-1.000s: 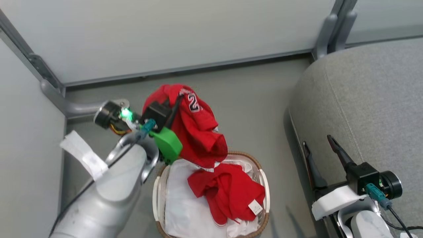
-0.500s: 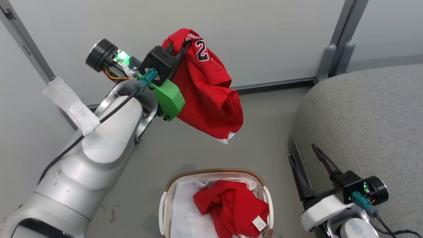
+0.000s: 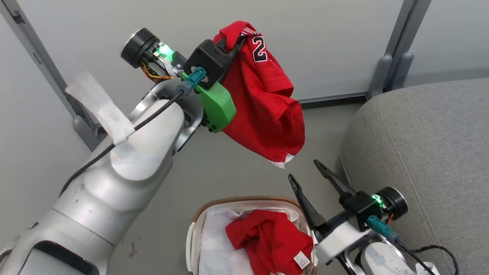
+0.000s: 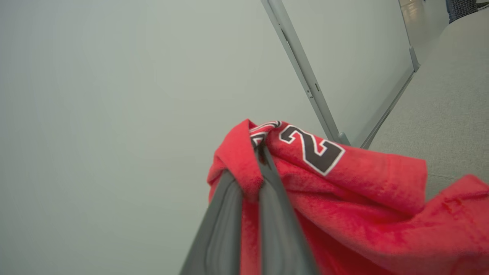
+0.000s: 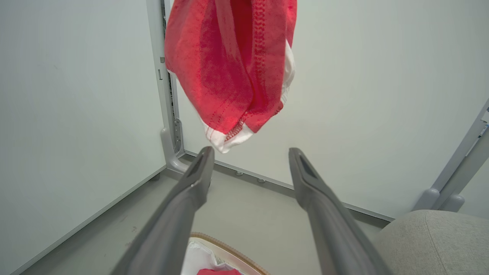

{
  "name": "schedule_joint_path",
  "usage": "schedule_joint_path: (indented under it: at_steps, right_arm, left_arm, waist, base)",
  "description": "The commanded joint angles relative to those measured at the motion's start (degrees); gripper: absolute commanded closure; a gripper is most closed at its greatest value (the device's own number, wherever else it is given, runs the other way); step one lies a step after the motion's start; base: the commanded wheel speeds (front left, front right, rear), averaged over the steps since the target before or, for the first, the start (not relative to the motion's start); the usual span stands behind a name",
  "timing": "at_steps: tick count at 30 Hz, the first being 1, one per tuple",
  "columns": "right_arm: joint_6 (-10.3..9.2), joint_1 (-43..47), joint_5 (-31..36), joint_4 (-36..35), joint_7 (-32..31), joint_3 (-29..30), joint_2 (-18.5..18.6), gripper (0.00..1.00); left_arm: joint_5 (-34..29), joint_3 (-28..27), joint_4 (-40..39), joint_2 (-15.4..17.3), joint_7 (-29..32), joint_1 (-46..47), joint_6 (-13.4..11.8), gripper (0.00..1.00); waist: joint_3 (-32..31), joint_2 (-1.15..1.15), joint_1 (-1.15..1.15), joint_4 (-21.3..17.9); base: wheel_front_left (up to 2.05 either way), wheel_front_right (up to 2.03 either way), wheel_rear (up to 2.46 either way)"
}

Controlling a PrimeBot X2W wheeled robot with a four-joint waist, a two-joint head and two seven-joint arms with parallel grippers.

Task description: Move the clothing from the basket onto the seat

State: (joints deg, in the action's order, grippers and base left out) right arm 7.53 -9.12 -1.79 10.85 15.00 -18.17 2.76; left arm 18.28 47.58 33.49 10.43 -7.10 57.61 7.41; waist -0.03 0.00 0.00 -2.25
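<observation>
1. The jersey (image 3: 267, 103) hangs in the air, above the basket (image 3: 244, 199) and short of the seat (image 3: 428, 145).
2. A second red garment (image 3: 267, 236) lies in the basket; I judge both are left to deliver.
3. The left gripper (image 4: 259, 151) is clamped on the jersey's top fold.
4. The right gripper (image 3: 304, 170) gapes wide, empty, just below the jersey's hem.

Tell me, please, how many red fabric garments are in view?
2. One red jersey with a black-and-white number 2 hangs from the shut left gripper; one crumpled red garment lies in the white-lined basket with a brown rim. Others may be hidden beneath it.
</observation>
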Motion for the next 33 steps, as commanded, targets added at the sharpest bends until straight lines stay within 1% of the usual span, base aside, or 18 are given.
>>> schedule_joint_path:
  at_steps: [1,8,17,18,19,20,24,33]
  right_arm:
    - [-0.08,-1.4,-0.7,0.4,0.3,-0.2,0.2,0.00]
    - [-0.08,-7.2,-1.9,3.4,0.3,-0.1,0.2,0.00]
    - [-0.08,-12.7,-2.7,7.4,0.3,-3.7,0.2,0.00]
    - [-0.08,-13.2,-2.9,8.0,0.3,-3.9,0.2,0.03]
    - [-0.07,-13.8,-3.1,8.7,0.3,-4.1,0.2,0.64]
    - [-0.08,-14.3,-3.4,9.4,0.3,-4.2,0.2,1.00]
    - [-0.08,-15.4,-4.1,10.6,0.3,-4.0,0.2,1.00]
    - [-0.08,-13.8,-4.2,9.7,0.3,-0.2,0.2,1.00]
  left_arm:
    - [0.6,0.3,-0.3,-0.3,0.1,1.3,0.1,1.00]
    - [1.6,2.2,-0.9,-1.7,0.7,1.6,0.1,1.00]
    - [2.3,4.2,-1.5,-3.0,0.7,1.0,0.1,1.00]
    - [2.5,4.5,-1.6,-3.1,0.8,0.8,0.1,1.00]
    - [2.7,4.8,-1.7,-3.2,0.9,0.5,0.1,1.00]
    - [2.9,5.0,-1.9,-3.2,1.0,0.3,0.1,1.00]
    - [3.5,5.5,-2.0,-3.1,0.8,-0.5,0.1,1.00]
    - [5.8,4.7,-0.9,-2.9,-1.1,-4.1,-1.2,1.00]
  waist:
    - [0.0,0.00,0.00,0.2]
    - [0.0,0.00,0.00,1.4]
    - [0.0,0.00,0.00,2.5]
    - [-0.1,0.00,0.00,2.6]
    - [-0.1,0.00,0.00,2.8]
    - [-0.2,0.00,0.00,2.9]
    - [-0.4,0.00,0.00,3.5]
    - [-0.4,0.00,0.00,3.7]
  base:
    - [0.00,0.00,0.00]
    - [0.00,0.00,0.00]
    - [0.00,0.00,0.00]
    - [0.00,0.00,0.00]
    - [0.00,0.00,0.00]
    - [0.00,0.00,0.00]
    - [0.00,0.00,0.00]
    - [0.00,0.00,0.00]
